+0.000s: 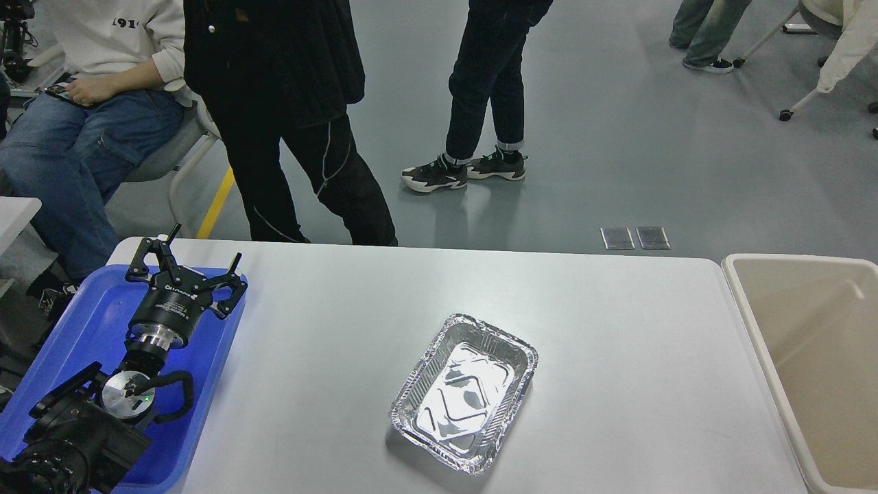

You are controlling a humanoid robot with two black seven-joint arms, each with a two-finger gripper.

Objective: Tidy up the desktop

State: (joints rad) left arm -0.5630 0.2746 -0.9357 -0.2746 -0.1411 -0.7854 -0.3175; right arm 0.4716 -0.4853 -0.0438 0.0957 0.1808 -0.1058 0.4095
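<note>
The desktop (329, 322) is a wide white-grey tabletop. An empty silver foil tray (463, 391) lies on it, right of the middle and near the front. My left gripper (206, 244) is open and empty. It hovers over the far right corner of the blue plastic tray (75, 329) at the table's left end. It is far left of the foil tray. My right gripper is out of view.
A beige plastic bin (809, 363) stands off the table's right edge and looks empty. People stand and sit just beyond the table's far edge, one (288, 123) close to the far left corner.
</note>
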